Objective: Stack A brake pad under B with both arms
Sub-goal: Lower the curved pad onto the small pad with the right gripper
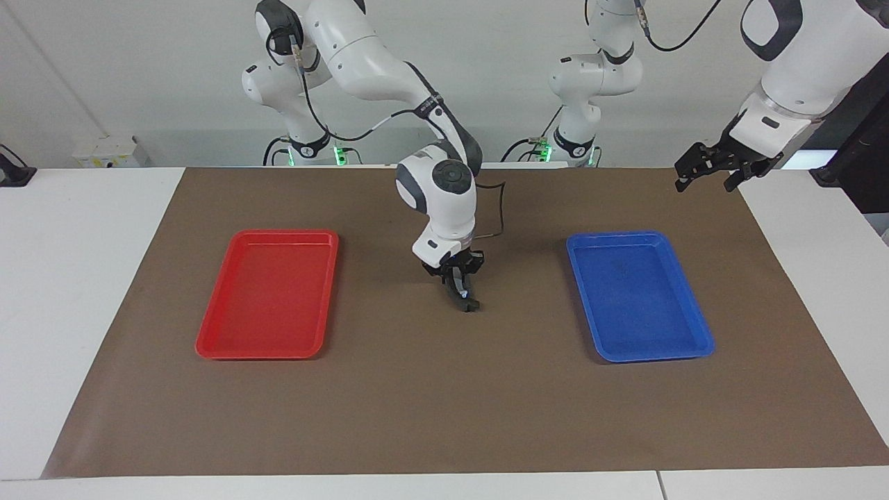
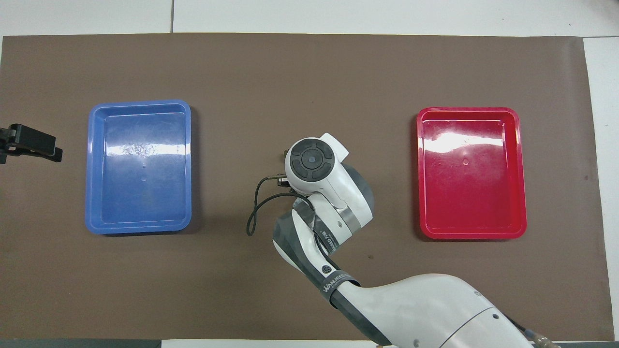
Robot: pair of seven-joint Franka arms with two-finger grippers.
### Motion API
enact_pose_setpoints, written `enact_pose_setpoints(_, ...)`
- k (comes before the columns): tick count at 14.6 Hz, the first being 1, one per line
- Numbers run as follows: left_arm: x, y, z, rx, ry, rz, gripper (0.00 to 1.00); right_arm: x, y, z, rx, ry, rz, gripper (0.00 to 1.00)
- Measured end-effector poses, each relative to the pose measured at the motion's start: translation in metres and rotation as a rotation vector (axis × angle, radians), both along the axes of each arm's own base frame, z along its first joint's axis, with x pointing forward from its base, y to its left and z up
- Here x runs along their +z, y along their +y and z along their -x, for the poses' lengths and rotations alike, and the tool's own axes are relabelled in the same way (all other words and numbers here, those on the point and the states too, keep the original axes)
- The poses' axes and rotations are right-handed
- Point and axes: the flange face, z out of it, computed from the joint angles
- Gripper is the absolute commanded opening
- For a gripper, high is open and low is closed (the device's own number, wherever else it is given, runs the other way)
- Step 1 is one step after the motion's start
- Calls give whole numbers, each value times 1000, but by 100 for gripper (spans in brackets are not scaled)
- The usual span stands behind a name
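Note:
My right arm reaches to the middle of the mat, between the two trays. Its gripper [image 1: 464,292] points down and is shut on a dark brake piece [image 1: 469,303] whose lower end is at the mat. I cannot tell whether this is the short pad A, the long crescent B, or both together. In the overhead view the right arm's wrist [image 2: 312,159] hides the gripper and the piece. No other brake piece shows. My left gripper [image 1: 708,173] is open and empty, raised at the left arm's end of the table beside the blue tray; it also shows in the overhead view [image 2: 29,142].
An empty red tray [image 1: 267,295] lies toward the right arm's end and an empty blue tray [image 1: 639,295] toward the left arm's end, both on the brown mat [image 1: 444,417]. The same red tray [image 2: 471,171] and blue tray [image 2: 140,166] show in the overhead view.

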Motion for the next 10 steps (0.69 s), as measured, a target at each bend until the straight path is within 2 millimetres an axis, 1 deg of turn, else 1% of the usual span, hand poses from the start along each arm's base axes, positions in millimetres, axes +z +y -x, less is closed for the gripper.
enact_pose_setpoints(1,0,0,0,0,0,0,100,0,0,0,1,-1,0,4)
enact_pose_setpoints(3,0,0,0,0,0,0,100,0,0,1,1,-6,-3,21)
enact_pose_setpoints(4,0,0,0,0,0,0,100,0,0,2,1,-9,-6,55)
enact_pose_setpoints(5,0,0,0,0,0,0,100,0,-1,2,1,-13,-8,100)
enact_pose_setpoints(10,0,0,0,0,0,0,100,1,1,6,7,-14,-10,100)
